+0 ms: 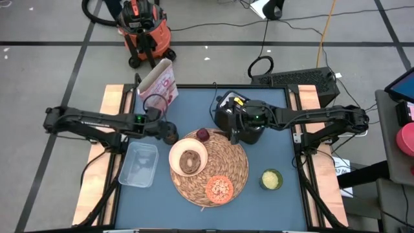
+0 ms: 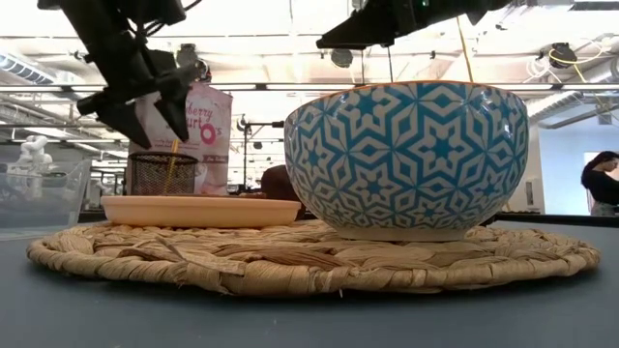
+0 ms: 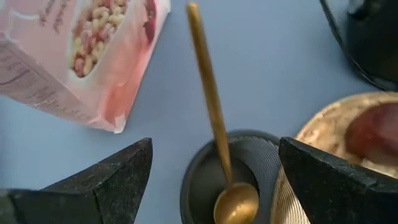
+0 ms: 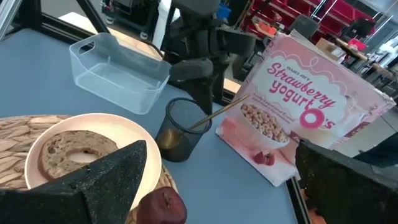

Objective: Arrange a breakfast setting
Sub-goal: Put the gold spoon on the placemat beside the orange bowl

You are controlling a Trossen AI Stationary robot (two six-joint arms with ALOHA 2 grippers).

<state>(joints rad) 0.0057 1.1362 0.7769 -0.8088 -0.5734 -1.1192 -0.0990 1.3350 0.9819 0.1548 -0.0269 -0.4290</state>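
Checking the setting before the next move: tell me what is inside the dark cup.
The dark cup holds a spoon, bowl end down and handle leaning out over the rim. Nothing else shows inside, though the cup's near part is out of the left wrist view.

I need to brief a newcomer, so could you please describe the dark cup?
Find the round straw placemat. At its edge nearest the pink cereal box, under the left claw, stands the dark cup. Only it is black mesh, holding a spoon.

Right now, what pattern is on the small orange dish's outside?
Blue-and-white star pattern on the small orange dish, best seen in the low view.
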